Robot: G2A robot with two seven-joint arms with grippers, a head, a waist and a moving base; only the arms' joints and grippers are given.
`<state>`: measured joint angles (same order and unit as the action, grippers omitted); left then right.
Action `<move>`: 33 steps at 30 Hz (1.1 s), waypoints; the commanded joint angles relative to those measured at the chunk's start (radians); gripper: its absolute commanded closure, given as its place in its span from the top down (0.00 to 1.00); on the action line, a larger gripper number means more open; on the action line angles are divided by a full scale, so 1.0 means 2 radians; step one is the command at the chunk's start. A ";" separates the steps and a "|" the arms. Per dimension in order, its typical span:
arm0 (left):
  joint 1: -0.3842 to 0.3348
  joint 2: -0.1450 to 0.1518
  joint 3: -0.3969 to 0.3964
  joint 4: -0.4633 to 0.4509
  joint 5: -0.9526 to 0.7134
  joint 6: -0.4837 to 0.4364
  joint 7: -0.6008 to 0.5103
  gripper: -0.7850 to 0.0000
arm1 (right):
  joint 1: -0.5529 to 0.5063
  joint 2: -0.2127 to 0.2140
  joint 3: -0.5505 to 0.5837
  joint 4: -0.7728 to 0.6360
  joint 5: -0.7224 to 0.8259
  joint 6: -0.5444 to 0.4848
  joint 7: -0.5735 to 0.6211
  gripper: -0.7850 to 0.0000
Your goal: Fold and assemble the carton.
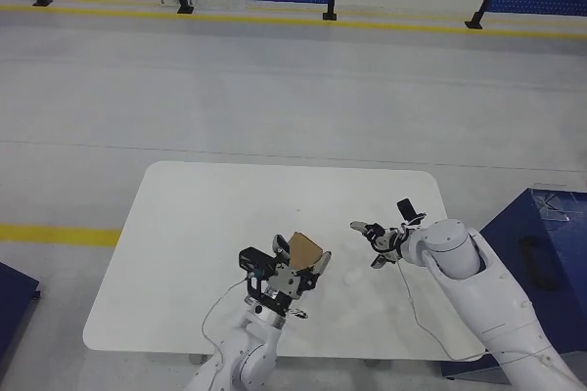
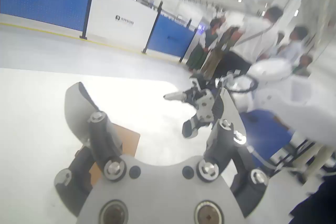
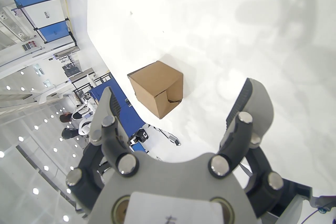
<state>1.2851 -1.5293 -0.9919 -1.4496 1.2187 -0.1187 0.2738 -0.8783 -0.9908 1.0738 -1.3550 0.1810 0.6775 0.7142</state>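
2 grippers attend, neither holding anything. the left gripper (image 2: 151, 96) has its fingers spread wide, with 1 finger just beside the carton (image 1: 306, 249); whether it touches cannot be told. the right gripper (image 3: 179, 87) is likewise spread and faces the carton from well apart, at 3 o'clock of it in the top view. the carton stands near the middle of the table (image 1: 176, 254), with the left gripper at its 7 o'clock.

risks, as judged:
1. the flap (image 3: 172, 95) on 1 side face is not seated flush, and a dark gap shows at its corner. an off-centre push could spring it open.
2. nothing pins the carton. it looks light and the table smooth, so a push from 1 side could slide or tip it rather than close the flap.
3. the finger beside it could knock it askew on any swing.

orientation: the carton sits closed side up, skew to the table's edges. a vertical corner and the flap face are turned toward the right gripper, about 3 to 4 o'clock. it reads as near cubic; no long axis can be told.
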 commanded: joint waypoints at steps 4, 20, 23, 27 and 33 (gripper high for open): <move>-0.062 -0.012 0.024 0.066 0.001 0.061 -0.102 0.00 | 0.000 0.000 0.000 0.000 0.000 0.000 0.000 1.00; -0.065 -0.019 0.029 0.077 -0.005 0.105 -0.165 0.00 | 0.000 0.000 0.000 0.000 0.000 0.000 0.000 1.00; -0.070 -0.020 0.027 0.091 -0.007 0.114 -0.178 0.00 | 0.000 0.000 0.000 0.000 0.000 0.000 0.000 1.00; -0.073 -0.022 0.030 0.083 0.000 0.117 -0.166 0.00 | 0.000 0.000 0.000 0.000 0.000 0.000 0.000 1.00; -0.061 -0.021 0.025 0.071 0.000 0.111 -0.155 0.00 | 0.000 0.000 0.000 0.000 0.000 0.000 0.000 1.00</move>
<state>1.1631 -1.5711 -0.9391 -1.3162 1.2229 0.1065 -0.0220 -0.8783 -0.9908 1.0738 -1.3550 0.1810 0.6775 0.7142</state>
